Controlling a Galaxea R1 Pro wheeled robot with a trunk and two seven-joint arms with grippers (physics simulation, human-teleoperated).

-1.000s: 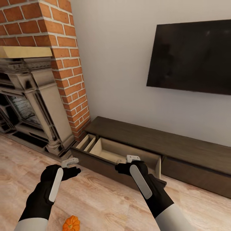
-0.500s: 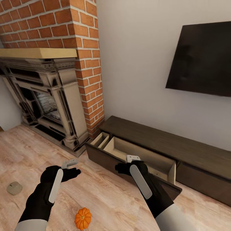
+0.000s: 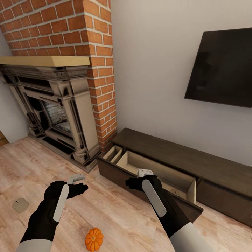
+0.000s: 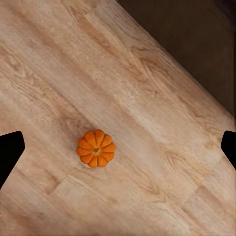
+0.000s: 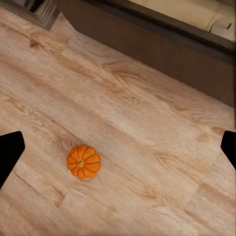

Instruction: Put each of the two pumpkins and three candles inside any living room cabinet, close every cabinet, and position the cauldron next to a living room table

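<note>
Pumpkin [image 3: 94, 239] sits on the floor [image 3: 115, 217] below and between your two hands, with the cabinet [image 3: 182, 164] drawer open just ahead. Left gripper [image 3: 77, 177] and right gripper [image 3: 145, 172] are both spread wide, empty. Drop one straight over the stem, then close gently around the ribs.

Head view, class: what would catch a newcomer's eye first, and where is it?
The bright orange pumpkin on the wooden floor, between the two arms. Then the red brick fireplace at left, and the dark TV console along the wall, its pale-lined drawer pulled open.
</note>
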